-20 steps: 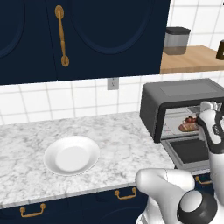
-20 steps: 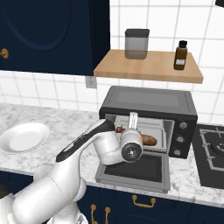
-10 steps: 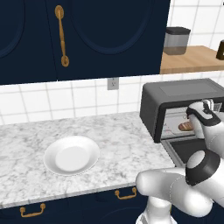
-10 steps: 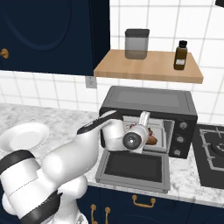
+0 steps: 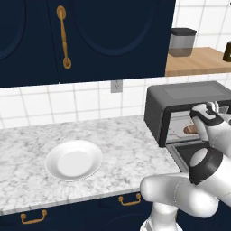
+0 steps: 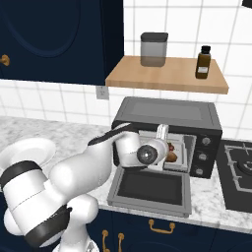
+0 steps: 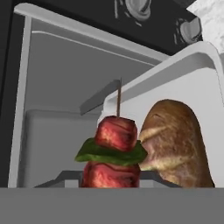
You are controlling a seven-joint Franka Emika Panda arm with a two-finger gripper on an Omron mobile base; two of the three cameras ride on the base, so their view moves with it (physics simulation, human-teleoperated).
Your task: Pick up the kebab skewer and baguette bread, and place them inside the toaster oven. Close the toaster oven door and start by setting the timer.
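Kebab skewer (image 7: 114,151) inside the toaster oven (image 6: 167,118), stick pointing up in the hand view, red meat chunks with a green slice between. Baguette bread (image 7: 177,144) just beside it, touching or nearly so, also in the oven cavity. Toaster oven door (image 6: 150,189) dropped flat, fully open over the worktop (image 5: 122,144). No readable writing on oven, knobs, jar (image 6: 154,49) or bottle (image 6: 203,62) on the shelf (image 6: 167,76). Arm bent sharply at the elbow, wrist level with the oven mouth, gripper (image 6: 162,134) reaching into the opening. Jaws narrowly parted; hold on the skewer impossible to confirm. Compared with a second ago, hand pushed deeper into the cavity. White plate (image 5: 73,159) bare on the worktop.
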